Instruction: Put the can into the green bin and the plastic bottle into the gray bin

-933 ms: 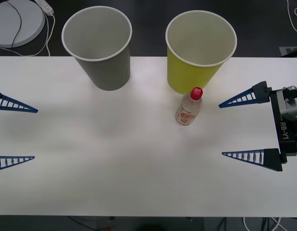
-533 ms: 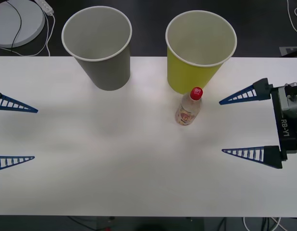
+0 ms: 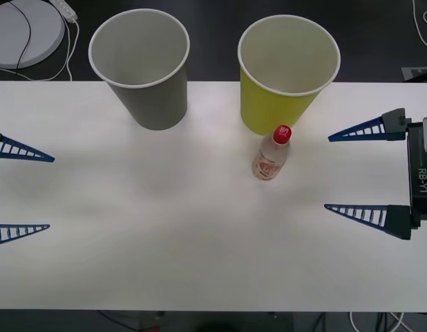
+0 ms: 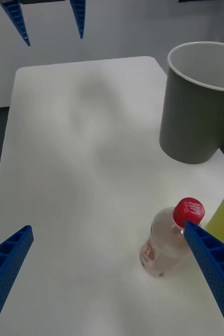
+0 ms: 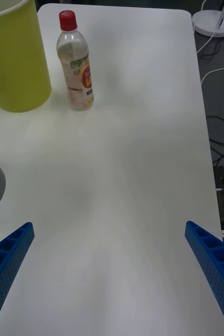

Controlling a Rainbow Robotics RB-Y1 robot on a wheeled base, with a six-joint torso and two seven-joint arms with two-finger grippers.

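Observation:
The plastic bottle [image 3: 271,155] stands upright with its red cap on, just in front of the green bin [image 3: 286,76]. The gray bin [image 3: 141,69] stands to the left of the green bin at the table's back. Both bins stand upright and look empty. My right gripper [image 3: 327,173] is open at the table's right side, some way right of the bottle, holding nothing. My left gripper [image 3: 51,193] is open at the left edge. The right wrist view has the bottle [image 4: 167,244] near one finger, with the gray bin [image 4: 195,105] beyond. The left wrist view shows the bottle [image 5: 77,68] beside the green bin [image 5: 14,58]. The can is out of view.
A white round base [image 3: 23,31] with cables lies beyond the table's back left corner. The white table [image 3: 165,228] spreads bare between the two grippers and toward its front edge. Cables lie on the floor past the table's side [image 5: 216,131].
My right gripper has drawn back to the right, away from the bottle, still open. The left gripper, bottle and bins have not moved.

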